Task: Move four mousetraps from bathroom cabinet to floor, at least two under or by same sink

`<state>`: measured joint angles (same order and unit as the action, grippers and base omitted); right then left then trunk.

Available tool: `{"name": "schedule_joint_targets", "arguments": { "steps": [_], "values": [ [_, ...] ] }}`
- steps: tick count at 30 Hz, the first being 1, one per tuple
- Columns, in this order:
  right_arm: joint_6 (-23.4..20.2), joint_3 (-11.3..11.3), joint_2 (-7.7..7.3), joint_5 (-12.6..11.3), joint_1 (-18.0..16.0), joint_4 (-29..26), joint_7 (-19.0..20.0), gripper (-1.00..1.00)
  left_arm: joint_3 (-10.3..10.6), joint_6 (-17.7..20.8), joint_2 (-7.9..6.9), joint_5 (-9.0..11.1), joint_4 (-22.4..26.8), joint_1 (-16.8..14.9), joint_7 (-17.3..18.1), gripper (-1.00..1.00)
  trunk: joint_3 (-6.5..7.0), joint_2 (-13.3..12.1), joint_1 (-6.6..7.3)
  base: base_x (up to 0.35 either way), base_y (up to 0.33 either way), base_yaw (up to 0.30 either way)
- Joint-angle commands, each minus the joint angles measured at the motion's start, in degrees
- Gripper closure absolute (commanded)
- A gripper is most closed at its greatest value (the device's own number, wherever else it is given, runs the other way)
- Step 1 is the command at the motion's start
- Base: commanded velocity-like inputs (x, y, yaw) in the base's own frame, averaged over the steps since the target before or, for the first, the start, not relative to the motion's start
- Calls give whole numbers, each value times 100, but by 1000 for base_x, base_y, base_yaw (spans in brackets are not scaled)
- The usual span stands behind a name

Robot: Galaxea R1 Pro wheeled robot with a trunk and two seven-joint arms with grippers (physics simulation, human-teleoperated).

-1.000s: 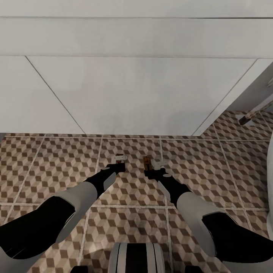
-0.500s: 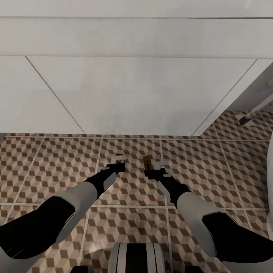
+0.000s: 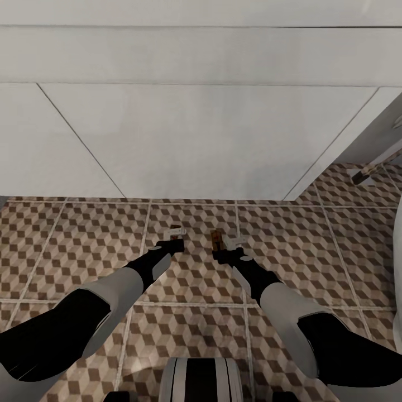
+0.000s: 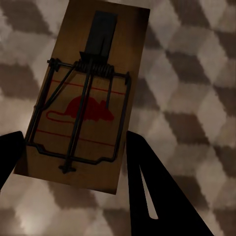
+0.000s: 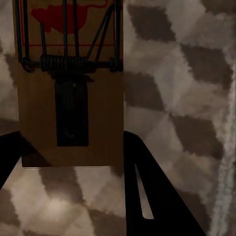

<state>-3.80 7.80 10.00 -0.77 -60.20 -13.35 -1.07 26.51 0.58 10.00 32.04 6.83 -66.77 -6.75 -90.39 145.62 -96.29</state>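
- The sink [image 3: 201, 139], a white block, stands over the patterned floor [image 3: 72, 240]; both arms reach low just before its front.
- The left gripper [image 4: 73, 162] has its jaws closed on the long edges of one mousetrap [image 4: 81, 93]; the right gripper [image 5: 71, 152] grips another mousetrap [image 5: 69, 83] likewise.
- The traps look light, stiff and thin; hold them by the bare wood edges, clear of the spring.
- Nothing differs from a second ago: arms and traps stay put.
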Motion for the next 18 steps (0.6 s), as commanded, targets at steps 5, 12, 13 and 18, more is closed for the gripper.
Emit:
{"name": "schedule_joint_targets", "arguments": {
  "steps": [5,12,13,18],
  "values": [
    [-33,20,0,-20,0,-10,-16,100,41,1,0,30,3,-2,-11,100,-3,1,0,161,0,0],
    [-33,20,0,-20,0,-10,-16,100,39,-4,0,30,2,-2,-11,100,-3,1,0,141,0,0],
    [-33,20,0,-20,0,-10,-16,100,39,-4,0,30,2,-2,-12,100,-3,1,0,42,0,0],
    [-33,20,0,-20,0,-10,-16,100,39,-5,0,30,1,-2,-15,100,-3,1,0,21,0,0]
  ]
}}
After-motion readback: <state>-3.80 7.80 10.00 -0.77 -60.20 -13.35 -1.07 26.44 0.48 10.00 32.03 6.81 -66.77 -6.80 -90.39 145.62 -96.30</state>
